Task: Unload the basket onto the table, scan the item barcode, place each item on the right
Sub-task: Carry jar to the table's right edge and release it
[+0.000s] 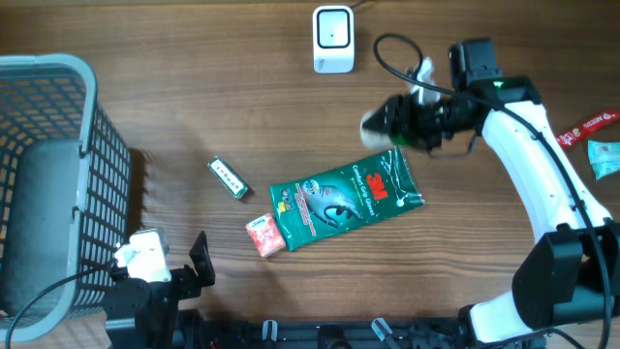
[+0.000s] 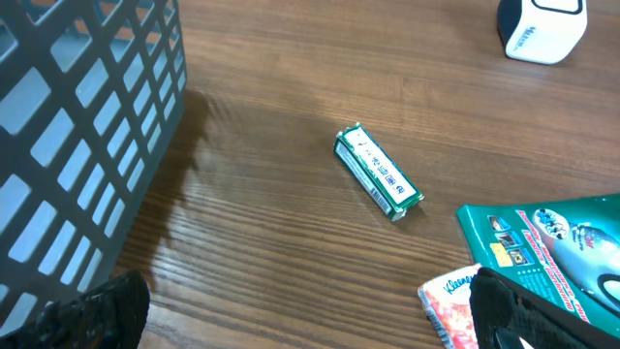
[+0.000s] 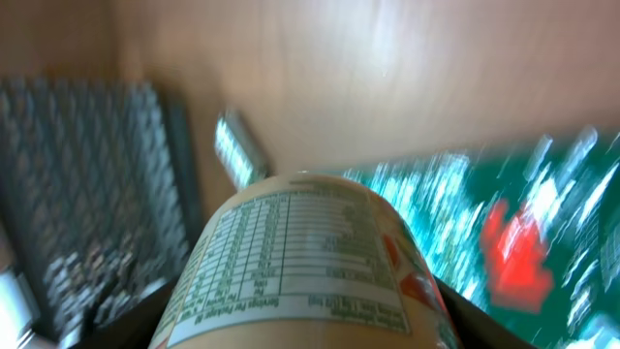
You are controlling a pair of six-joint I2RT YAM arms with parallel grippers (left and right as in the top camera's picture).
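Item: I have the labelled bottle (image 3: 300,262) clamped in the right pincer (image 1: 399,124), held above the desk (image 1: 194,97), near the white scanner (image 1: 332,39) but apart from it;
Barcode: I see only a nutrition panel; a wrong face toward the scanner means no read;
Slip: the round body may roll in the grip; the blurred wrist view would hide that;
Left pincer (image 1: 180,268): apart, empty, beside the basket (image 1: 58,174)

Grey mesh basket (image 1: 92,165) seen at left edge of wooden table (image 1: 194,87). Small green gum pack (image 1: 229,178) laid flat, angled, between basket and green 3M packet (image 1: 344,199) — apart from both. Pink-red tissue pack (image 1: 264,236) set just beside packet's lower-left corner. Red wrapper (image 1: 589,126) and teal packet (image 1: 603,158) cut off at right edge — close together.
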